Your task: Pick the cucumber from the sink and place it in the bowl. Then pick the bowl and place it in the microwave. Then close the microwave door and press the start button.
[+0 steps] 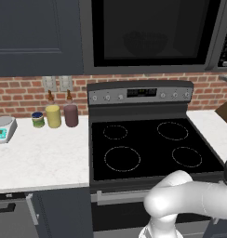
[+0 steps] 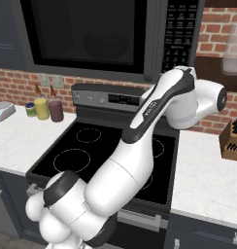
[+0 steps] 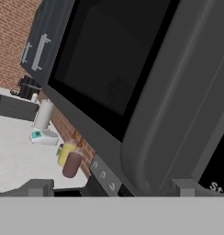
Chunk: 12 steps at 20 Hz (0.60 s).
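The jaws point(image 3: 113, 186) stand wide apart, holding nothing, close before the shut microwave door point(image 3: 100, 69). The bowl point(image 1: 145, 42) shows dimly behind its glass. Two bottles point(image 1: 62, 114) stand on the bench point(image 1: 41, 158) beside the stove point(image 1: 148, 144).

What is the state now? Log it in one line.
microwave door: looks shut | bowl: dimly seen inside, through the door | pincer: open, empty, facing door handle
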{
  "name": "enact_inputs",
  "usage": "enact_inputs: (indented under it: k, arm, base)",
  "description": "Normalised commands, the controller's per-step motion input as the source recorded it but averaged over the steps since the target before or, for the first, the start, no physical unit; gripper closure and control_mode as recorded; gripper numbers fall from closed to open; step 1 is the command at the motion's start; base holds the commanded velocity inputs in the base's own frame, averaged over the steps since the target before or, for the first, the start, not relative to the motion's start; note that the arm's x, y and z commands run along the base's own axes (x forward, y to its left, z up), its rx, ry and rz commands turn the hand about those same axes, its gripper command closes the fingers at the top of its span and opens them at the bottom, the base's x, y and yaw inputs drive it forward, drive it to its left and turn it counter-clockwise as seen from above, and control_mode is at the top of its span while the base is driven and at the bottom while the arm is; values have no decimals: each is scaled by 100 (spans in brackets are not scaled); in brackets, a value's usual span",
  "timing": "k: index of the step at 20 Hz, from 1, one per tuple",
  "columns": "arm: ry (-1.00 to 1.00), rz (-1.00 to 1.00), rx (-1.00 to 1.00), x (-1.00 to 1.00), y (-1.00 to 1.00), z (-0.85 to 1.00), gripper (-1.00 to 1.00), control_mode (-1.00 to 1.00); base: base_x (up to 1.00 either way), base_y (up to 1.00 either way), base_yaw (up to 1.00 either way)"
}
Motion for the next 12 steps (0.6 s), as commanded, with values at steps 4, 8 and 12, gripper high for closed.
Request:
enact_inputs:
  k: [4, 8, 12]
  arm:
    - [1, 0, 0, 11, -7, 0, -100, -100]
    - [0, 0, 0, 18, -3, 0, -100, -100]
    - [0, 0, 0, 21, -4, 0, -100, -100]
  base:
    - [0, 0, 0]
    - [0, 0, 0]
    - [0, 0, 0]
